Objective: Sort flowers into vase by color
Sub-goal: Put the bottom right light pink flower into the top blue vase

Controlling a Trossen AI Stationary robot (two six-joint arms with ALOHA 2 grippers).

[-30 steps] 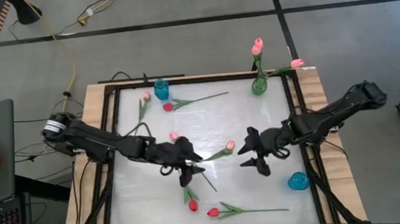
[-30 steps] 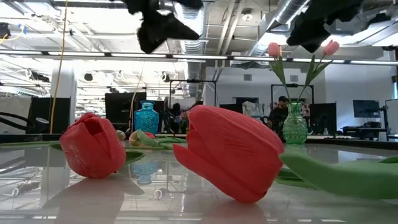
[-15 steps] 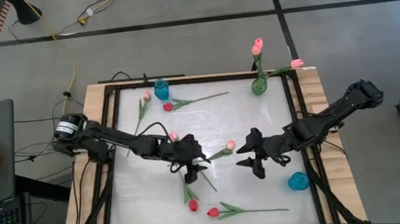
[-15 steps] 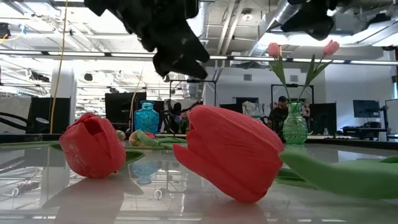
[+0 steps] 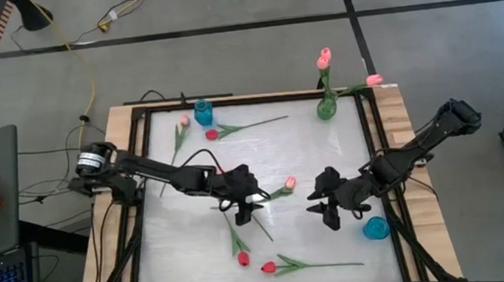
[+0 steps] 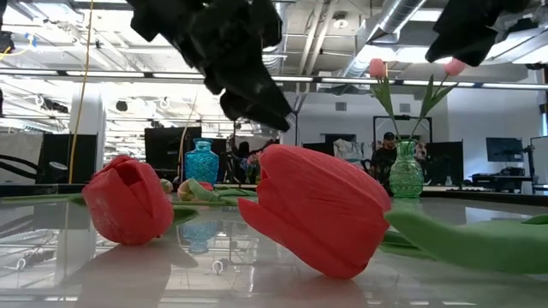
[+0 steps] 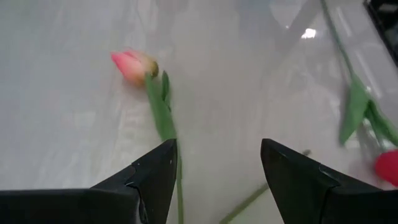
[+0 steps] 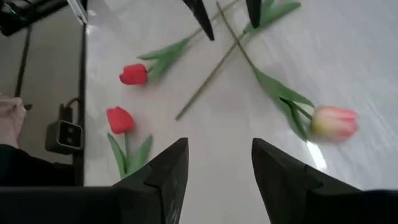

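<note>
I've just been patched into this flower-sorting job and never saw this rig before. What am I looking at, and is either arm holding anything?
Two dark robot arms work over a white table. One camera looks straight down, one sits at table level, and one rides on each wrist. The left gripper hovers with open jaws over the stem of a pink tulip lying mid-table. The right gripper hangs nearby, jaws apart, holding nothing. Two red tulips lie at the near edge. A green vase already holds pink tulips; two blue vases stand empty.
</note>
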